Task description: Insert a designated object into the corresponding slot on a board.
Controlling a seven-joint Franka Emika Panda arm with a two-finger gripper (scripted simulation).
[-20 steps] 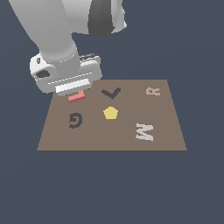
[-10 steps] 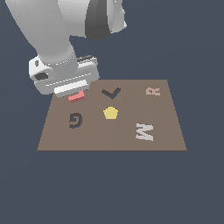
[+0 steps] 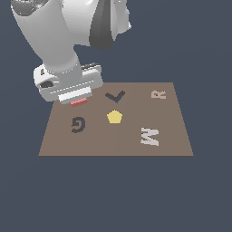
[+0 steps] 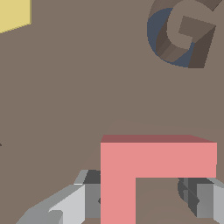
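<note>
The salmon-red L-shaped block (image 3: 78, 103) shows just under my gripper (image 3: 76, 97), on the far left part of the brown board (image 3: 113, 140). In the wrist view the L block (image 4: 131, 162) sits between the two grey fingers (image 4: 65, 205), and my gripper (image 4: 140, 199) is open around it as it lies on the board (image 4: 78, 96). The dark navy L-shaped slot (image 3: 115, 96) lies to the exterior view's right of the gripper, apart from it. Only a tiny tip of the slot shows at the far left edge of the wrist view.
On the board stand a dark G (image 3: 78, 124), a yellow pentagon (image 3: 114, 117), a pale W (image 3: 150, 136) and a tan R (image 3: 158, 94). The G (image 4: 183, 30) and a corner of the pentagon (image 4: 13, 15) show in the wrist view.
The hand has come down over the red L block, which has not moved. The letters and pentagon on the board have not moved.
</note>
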